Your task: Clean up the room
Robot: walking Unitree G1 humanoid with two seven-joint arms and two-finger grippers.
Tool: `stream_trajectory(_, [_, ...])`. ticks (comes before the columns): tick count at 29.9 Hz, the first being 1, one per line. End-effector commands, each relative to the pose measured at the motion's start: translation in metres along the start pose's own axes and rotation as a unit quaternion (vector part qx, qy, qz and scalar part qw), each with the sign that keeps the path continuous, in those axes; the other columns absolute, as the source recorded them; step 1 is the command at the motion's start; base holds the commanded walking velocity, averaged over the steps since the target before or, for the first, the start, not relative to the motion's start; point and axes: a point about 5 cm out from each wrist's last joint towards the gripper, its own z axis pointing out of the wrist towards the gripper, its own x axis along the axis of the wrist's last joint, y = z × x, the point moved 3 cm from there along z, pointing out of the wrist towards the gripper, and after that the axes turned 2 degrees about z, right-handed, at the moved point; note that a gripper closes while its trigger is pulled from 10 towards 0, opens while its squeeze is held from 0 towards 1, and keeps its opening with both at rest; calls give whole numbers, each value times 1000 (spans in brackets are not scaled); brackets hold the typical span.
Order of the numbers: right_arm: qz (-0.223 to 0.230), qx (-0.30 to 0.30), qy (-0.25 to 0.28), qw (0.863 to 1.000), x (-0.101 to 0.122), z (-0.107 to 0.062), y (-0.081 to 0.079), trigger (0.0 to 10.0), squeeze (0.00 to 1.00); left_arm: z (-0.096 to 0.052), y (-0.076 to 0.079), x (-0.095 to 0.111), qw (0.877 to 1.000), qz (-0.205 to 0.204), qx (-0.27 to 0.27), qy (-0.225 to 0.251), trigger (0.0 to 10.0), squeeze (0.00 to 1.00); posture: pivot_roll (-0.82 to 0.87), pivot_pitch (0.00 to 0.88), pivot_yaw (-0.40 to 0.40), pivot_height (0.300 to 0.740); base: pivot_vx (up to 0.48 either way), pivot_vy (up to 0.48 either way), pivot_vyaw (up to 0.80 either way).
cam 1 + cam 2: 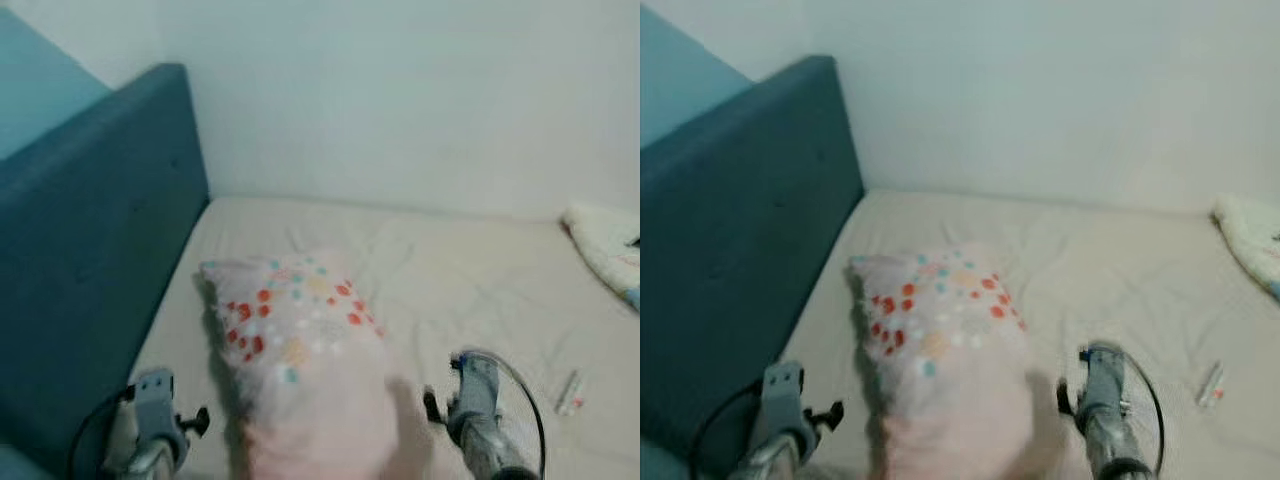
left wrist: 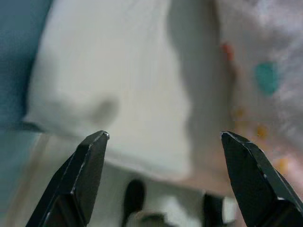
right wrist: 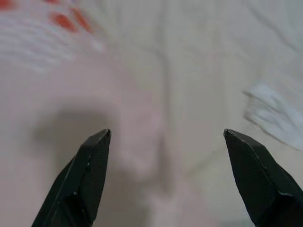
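Pillow, spotted, lies on bed sheet between my two grippers, prob. so I can take it from both sides. Left gripper & right gripper: fingers wide apart, holding nothing. Small tube just beyond right jaws.

Pale pink pillow with red, orange, teal dots; cream sheet; teal headboard.

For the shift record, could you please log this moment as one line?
left gripper open, beside pillow | right gripper open, other side | pillow on bed
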Motion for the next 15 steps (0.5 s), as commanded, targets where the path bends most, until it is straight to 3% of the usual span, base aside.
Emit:
stream_trajectory(1, [3,-2,-8,1000,-6,-1,1,10000,0,0,9,-2,1000,25,-13,-2,10000,0,23,12,-40,740,0,0,0])
stream_trajectory(15, [2,0,-9,1000,-7,-1,-1,10000,0,0,16,-5,999,47,-27,-7,10000,0,21,12,-39,740,0,0,0])
